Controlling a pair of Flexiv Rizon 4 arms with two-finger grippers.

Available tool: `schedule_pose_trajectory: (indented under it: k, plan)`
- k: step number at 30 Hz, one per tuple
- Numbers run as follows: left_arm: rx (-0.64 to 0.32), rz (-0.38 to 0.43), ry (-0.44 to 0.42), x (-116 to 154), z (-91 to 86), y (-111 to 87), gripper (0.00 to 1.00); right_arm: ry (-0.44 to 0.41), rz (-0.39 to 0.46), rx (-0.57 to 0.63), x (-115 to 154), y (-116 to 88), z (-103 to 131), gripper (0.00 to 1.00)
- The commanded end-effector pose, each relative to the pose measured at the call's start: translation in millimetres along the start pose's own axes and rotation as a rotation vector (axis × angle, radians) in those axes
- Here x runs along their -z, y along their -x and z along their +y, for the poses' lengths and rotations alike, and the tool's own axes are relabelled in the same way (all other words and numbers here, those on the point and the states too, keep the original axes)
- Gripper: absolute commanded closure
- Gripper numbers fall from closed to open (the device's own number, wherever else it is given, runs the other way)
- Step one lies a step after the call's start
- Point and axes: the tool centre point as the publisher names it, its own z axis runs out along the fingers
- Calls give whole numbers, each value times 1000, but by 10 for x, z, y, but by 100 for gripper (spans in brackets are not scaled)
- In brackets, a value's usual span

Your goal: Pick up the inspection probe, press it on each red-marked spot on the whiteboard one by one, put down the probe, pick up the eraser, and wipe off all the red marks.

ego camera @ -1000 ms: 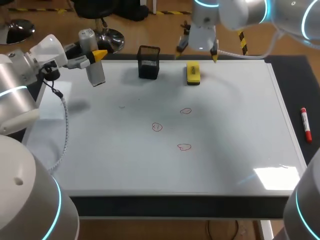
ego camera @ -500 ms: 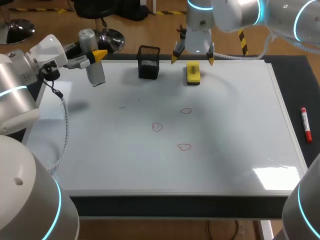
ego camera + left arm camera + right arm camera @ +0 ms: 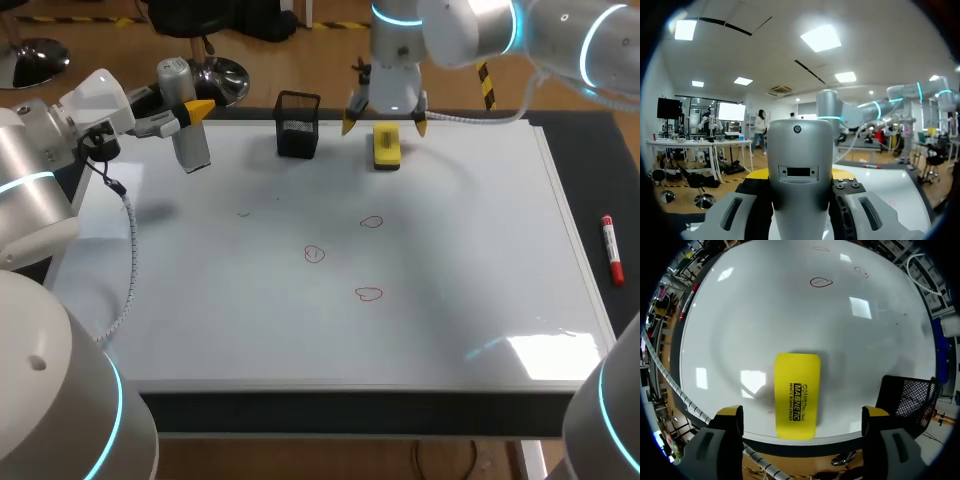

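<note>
Eraser lies near the whiteboard's far edge, long axis running far-to-near. Spread right fingers have dropped to straddle it. Left fingers pinch the probe.

The eraser was yellow with black print, the whiteboard white with three red marks, the mesh basket black, the probe grey, the marker red.

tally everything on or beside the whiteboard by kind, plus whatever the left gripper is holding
red marks: 3
yellow eraser: 1
black mesh holder: 1
red marker: 1
inspection probe, held in the left gripper: 1
total: 7
</note>
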Motion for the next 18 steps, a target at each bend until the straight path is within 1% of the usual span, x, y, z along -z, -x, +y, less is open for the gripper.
schedule_pose_trajectory:
  k: [1, 8, 18]
  plan:
    - [-2, -3, -3, -4, -4, -5, 100, 12, 11, 4, -46, 48, -48, 0]
    - [-2, -3, -3, -4, -4, -5, 100, 21, 18, 18, -96, 91, -50, 0]
    - [-2, -3, -3, -4, -4, -5, 100, 37, 39, 27, -143, 51, -5, 0]
